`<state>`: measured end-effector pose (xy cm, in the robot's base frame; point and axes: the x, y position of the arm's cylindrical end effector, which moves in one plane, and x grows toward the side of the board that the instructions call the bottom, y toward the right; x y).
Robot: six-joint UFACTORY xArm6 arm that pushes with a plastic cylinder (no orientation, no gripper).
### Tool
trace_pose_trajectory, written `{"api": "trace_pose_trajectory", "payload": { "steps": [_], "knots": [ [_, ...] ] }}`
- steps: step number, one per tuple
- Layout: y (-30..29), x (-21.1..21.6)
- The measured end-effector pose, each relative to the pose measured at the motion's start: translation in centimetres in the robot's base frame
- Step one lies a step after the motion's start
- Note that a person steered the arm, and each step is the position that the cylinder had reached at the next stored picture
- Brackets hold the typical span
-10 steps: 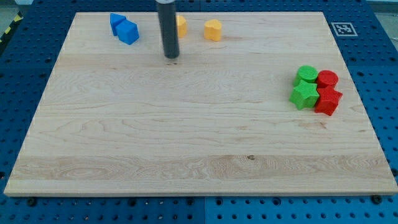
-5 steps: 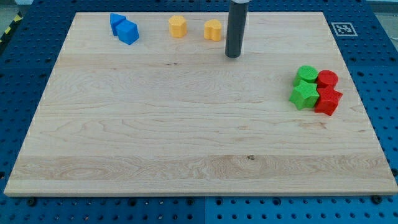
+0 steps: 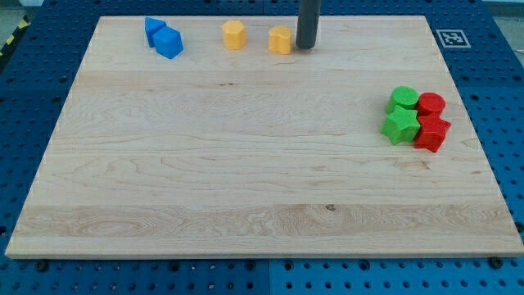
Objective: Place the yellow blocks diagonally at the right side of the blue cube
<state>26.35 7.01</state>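
Showing no jaws at all: ending instead in a bare dark rod, so opening, closing or gripping nothing. Resting my tip (image 3: 305, 47) on the desk (image 3: 246, 180) near its 12 o'clock edge, just at the 3 o'clock side of the near yellow block (image 3: 280, 39), either touching it or a hair apart; not possible telling which.

Standing there, by the look of it, for a shove toward 9 o'clock: sitting on the side of the block away from the blue cube (image 3: 169, 43), and so lining up to slide the yellow piece along the far edge toward it. Probably needing a slightly downward slant toward 6 o'clock later, for getting a diagonal rather than a straight row.

Looking at the task's things: near yellow block appearing small, chunky and rounded, with a notched top hinting at a heart shape, though not clearly. Far yellow block (image 3: 234, 35) lying at 9 o'clock of it, well apart, looking like a short many-sided post. Both sitting almost level with each other, at 3 o'clock of the blue cube, not yet diagonal and not yet close to it. Blue cube lying toward the 11 o'clock corner, touching a second blue block (image 3: 153, 29) at its own 11 o'clock.

Staying out of the matter: two green blocks (image 3: 401, 111) and two red blocks (image 3: 431, 120) huddling together near the 3 o'clock edge, well apart from my tip.
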Motion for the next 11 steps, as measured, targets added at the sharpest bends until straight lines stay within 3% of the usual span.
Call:
{"api": "trace_pose_trajectory", "payload": {
  "steps": [3, 9, 11],
  "knots": [
    [-3.2, -2.8],
    [-5.4, 0.7],
    [-6.7, -3.0]
  ]
}}
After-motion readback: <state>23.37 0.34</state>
